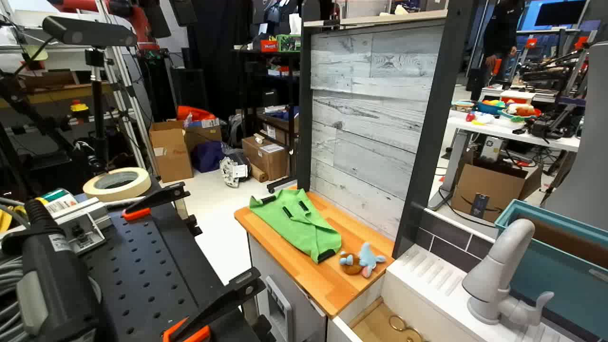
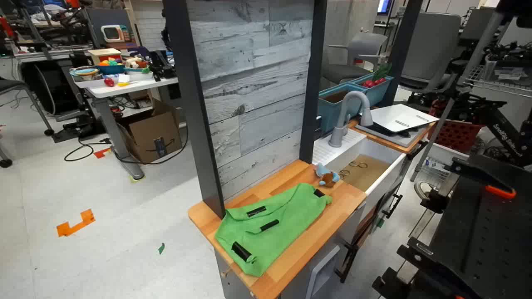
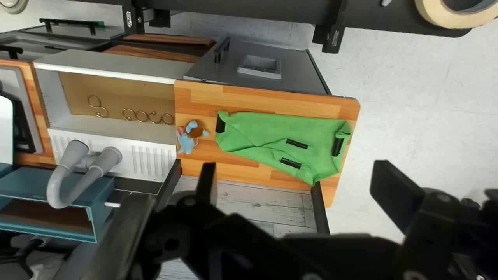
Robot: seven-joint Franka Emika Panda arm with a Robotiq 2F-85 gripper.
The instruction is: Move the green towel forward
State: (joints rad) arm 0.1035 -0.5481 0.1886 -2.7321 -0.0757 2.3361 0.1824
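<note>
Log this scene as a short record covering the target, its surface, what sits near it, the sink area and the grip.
target: green towel, spread out but wrinkled, with four black strips visible on it
surface: wooden countertop
nearby: blue-and-brown plush toy, between the towel and the sink, touching neither the towel nor the end effector
sink contents: gold-coloured rings
sink fixture: grey faucet on a ridged white ledge
grip: end effector open, holding nothing
towel status: ungripped
</note>
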